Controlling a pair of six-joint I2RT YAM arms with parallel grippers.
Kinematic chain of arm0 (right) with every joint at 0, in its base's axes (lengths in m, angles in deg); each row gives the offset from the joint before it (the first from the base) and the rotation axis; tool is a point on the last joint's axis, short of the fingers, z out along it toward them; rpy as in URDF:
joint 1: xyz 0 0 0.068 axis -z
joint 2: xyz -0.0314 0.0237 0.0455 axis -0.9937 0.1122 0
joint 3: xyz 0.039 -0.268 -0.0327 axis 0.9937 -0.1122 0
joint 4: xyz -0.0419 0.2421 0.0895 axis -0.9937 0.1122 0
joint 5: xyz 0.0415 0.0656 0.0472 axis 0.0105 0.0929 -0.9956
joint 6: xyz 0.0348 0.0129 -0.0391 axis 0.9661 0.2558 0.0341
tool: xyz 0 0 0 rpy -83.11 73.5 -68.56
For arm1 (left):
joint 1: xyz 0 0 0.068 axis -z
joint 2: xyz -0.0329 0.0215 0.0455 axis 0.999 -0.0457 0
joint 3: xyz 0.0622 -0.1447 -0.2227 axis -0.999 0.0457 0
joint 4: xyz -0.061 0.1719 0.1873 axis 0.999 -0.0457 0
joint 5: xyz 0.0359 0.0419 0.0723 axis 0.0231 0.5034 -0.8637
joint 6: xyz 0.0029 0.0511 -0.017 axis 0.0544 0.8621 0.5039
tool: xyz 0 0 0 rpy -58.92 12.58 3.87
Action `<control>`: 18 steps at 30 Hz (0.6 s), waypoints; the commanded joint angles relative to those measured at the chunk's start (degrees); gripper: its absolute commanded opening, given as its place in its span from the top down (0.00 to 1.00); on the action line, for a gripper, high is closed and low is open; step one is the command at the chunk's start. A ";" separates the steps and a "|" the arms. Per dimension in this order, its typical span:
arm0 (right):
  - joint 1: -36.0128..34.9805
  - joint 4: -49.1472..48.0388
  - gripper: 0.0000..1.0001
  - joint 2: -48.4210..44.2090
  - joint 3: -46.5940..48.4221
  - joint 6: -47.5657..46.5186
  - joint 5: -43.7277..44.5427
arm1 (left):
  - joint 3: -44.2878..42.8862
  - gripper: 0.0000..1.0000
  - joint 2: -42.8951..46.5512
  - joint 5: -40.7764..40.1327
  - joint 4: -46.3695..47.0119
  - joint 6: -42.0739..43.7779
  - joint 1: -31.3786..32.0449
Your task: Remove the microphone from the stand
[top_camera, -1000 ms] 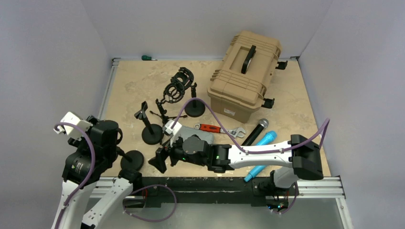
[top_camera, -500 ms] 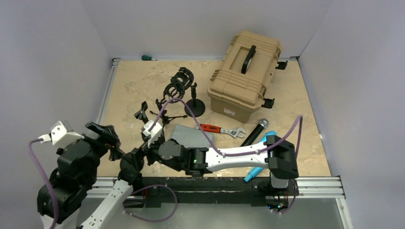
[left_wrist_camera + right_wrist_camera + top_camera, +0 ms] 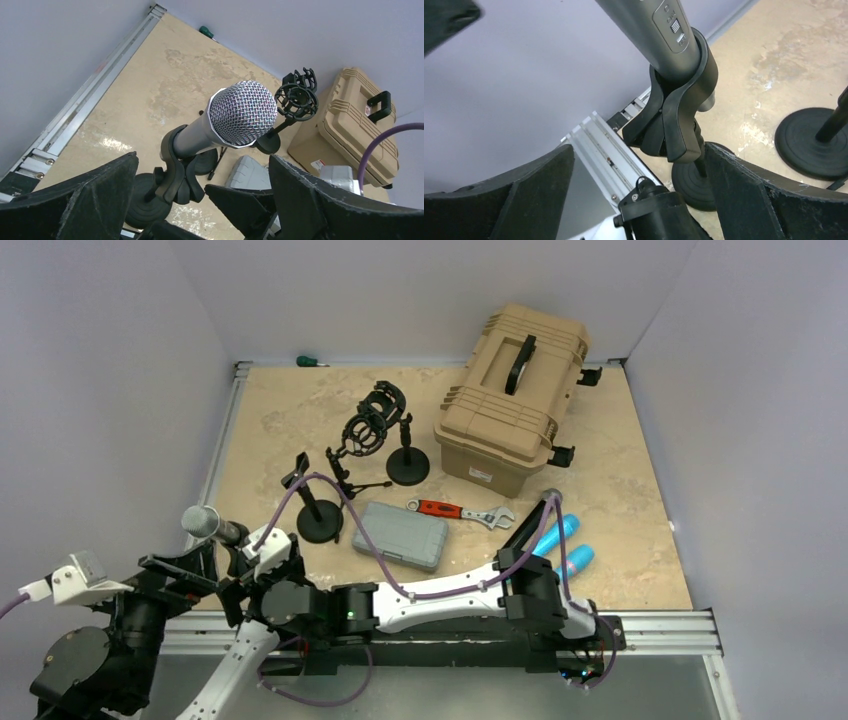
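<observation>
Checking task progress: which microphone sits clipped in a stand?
The grey microphone with silver mesh head, in the black clip at near left; the black microphone and two blue microphones lie loose on the table.

The right wrist view cuts the microphone (image 3: 659, 25) off at its top edge, so the mesh head is out of frame, and the black wrist housing (image 3: 659, 212) at bottom centre covers part of the stand (image 3: 679, 110) base. In the top view, lower left, that stand is almost wholly hidden behind the right arm (image 3: 440, 595) and the left arm (image 3: 90, 660), which runs off the bottom-left corner. The green-handled thing (image 3: 310, 361) at the counter's (image 3: 620, 490) upper edge is too small to name.
</observation>
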 commanded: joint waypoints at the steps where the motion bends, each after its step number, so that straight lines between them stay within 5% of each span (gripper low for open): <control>1: -0.11 9.85 0.02 3.04 9.10 6.02 11.23 | -3.50 0.00 1.24 -1.81 -1.14 3.72 0.26; 11: -0.17 14.18 0.05 12.83 22.25 0.38 17.06 | -4.26 0.01 4.71 -4.89 -0.05 5.51 0.25; 18: 0.96 8.05 0.20 6.77 11.03 -6.58 20.18 | -1.38 0.01 5.40 -5.24 -0.08 5.49 0.25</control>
